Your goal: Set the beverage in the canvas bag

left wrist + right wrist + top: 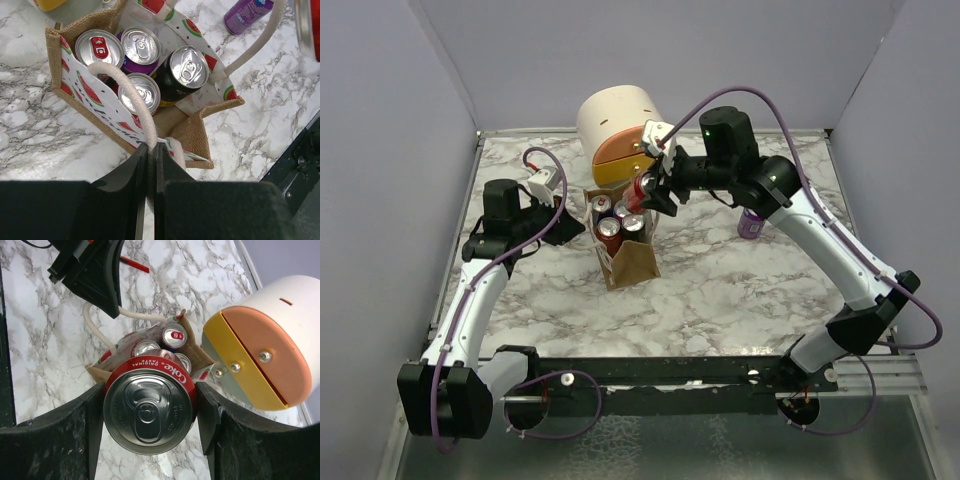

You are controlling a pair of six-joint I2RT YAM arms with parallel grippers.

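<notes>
Above the canvas bag, right jaws clamp a Coke can tilted. Left jaws pinch the bag's cream handle. Four cans sit inside; bag stands on desk.

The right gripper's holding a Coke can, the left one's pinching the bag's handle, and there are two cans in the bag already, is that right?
Not two: the left wrist view shows four cans in the canvas bag. The rest stands: the right gripper holds the Coke can, the left gripper pinches a handle.
</notes>
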